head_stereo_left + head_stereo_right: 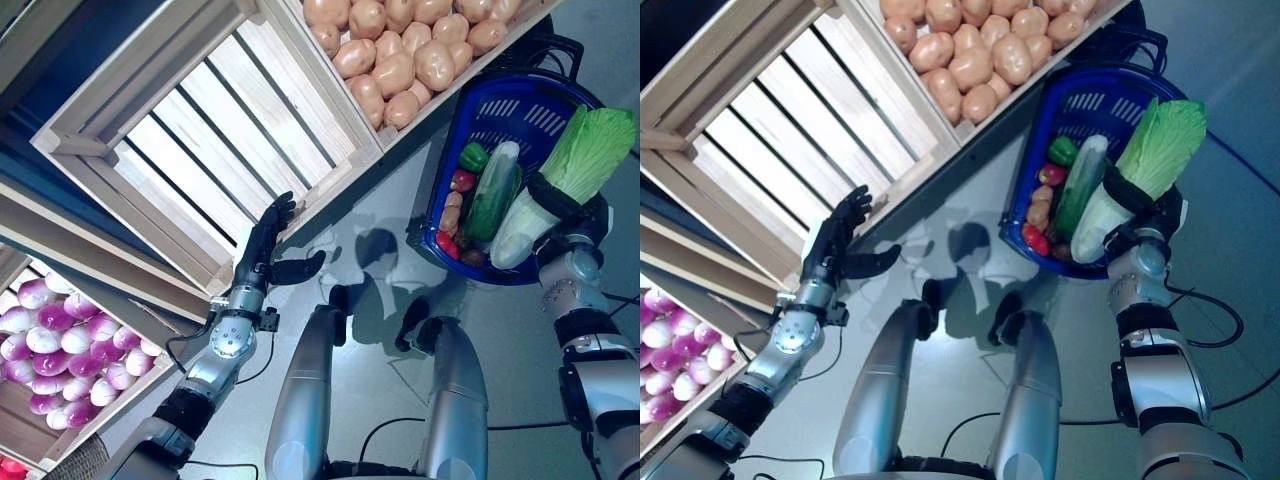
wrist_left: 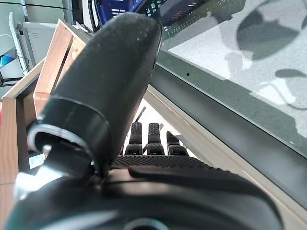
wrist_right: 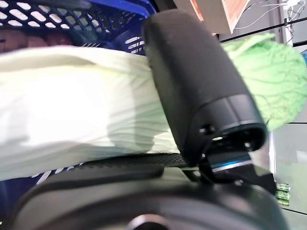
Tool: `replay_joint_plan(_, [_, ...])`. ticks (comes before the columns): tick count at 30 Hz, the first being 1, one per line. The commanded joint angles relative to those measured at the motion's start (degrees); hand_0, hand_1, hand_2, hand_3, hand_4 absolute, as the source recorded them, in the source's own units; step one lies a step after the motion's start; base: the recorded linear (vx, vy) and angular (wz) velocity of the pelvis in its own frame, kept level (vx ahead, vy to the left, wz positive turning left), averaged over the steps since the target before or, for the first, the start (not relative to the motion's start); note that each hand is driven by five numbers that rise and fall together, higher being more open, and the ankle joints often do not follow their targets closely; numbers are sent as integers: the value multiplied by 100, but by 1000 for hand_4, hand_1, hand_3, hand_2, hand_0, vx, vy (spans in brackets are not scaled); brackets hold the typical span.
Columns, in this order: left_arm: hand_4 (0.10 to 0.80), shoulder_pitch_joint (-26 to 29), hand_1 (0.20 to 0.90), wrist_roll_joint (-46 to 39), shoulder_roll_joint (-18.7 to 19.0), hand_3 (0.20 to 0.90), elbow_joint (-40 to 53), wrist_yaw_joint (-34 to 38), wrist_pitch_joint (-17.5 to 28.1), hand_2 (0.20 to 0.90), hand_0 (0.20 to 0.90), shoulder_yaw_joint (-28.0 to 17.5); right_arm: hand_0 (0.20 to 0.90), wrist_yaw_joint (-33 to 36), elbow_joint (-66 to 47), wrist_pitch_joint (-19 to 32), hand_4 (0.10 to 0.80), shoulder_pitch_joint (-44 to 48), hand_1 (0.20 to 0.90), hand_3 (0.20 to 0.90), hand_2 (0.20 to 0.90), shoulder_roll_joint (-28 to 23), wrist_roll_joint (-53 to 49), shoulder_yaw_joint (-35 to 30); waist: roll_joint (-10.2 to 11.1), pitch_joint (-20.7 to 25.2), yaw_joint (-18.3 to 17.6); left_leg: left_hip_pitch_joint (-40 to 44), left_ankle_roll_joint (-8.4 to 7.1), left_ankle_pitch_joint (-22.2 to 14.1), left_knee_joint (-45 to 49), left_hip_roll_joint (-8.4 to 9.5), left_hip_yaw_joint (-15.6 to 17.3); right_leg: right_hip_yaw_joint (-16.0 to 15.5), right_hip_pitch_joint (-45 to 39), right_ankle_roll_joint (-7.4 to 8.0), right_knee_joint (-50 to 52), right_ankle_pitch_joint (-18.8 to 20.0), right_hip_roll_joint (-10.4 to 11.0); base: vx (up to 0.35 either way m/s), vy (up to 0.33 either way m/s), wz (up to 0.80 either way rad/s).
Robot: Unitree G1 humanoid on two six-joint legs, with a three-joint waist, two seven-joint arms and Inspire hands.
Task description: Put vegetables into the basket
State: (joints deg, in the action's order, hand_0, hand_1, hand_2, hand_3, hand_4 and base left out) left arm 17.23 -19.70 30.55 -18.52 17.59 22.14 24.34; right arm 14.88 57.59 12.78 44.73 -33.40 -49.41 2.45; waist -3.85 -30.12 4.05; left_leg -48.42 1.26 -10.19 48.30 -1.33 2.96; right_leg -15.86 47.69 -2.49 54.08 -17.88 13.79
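Observation:
The blue basket (image 1: 470, 120) stands on the floor to the right of the stand. In it lie a green pepper (image 1: 474, 157), a long green cucumber (image 1: 492, 196), red vegetables and brown potatoes. My right hand (image 1: 570, 207) is shut on a napa cabbage (image 1: 585, 150), pale at the base and leafy green at the top. It holds the cabbage over the basket's right rim, base down into the basket. In the right wrist view the thumb (image 3: 196, 81) curls over the cabbage (image 3: 72, 96). My left hand (image 1: 265, 240) is open, fingers straight, at the front edge of an empty wooden crate (image 1: 200, 130).
The wooden stand fills the left and top, with crates of vegetables. Grey floor lies between the stand and the basket.

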Motion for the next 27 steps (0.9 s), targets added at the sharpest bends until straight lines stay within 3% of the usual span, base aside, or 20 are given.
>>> replay_joint_plan(1, [800,81,900,55,39,900,886,-13,761,900,900,-251,900,-275,-643,428,800,197,900,900,900,-781,-22,-209,-97,32,-35,411,307,-533,228,160,189,-96,-637,-328,-62,76,-321,34,-36,-3])
replay_joint_plan(11, [800,-23,900,28,81,900,828,-177,856,900,900,-131,900,-647,-609,509,800,-42,900,900,900,-539,-169,-268,-53,32,22,813,236,-431,240,119,118,-158,-1120,-378,-174,32,-423,25,-8,0])
replay_joint_plan(16, [800,-120,900,-9,79,900,822,-263,924,900,900,-151,900,-719,-598,535,800,-109,900,900,900,-541,-146,-287,-35,32,21,965,213,-355,331,68,77,-199,-1335,-479,-163,-12,-437,4,13,2])
replay_joint_plan(22, [800,-197,900,10,44,900,815,-319,944,900,900,-188,900,-820,-696,605,800,-283,900,900,900,-469,-427,-405,57,83,51,1662,150,-268,-31,-7,60,-176,-2082,-503,-673,59,-589,7,57,-1])
replay_joint_plan(27, [800,-246,900,88,-39,900,549,-264,882,900,900,-173,900,-906,-970,653,800,-539,900,900,900,-152,-674,-452,175,384,28,2272,85,-222,-504,-100,142,-161,-2718,-480,-1284,168,-668,22,119,-5])
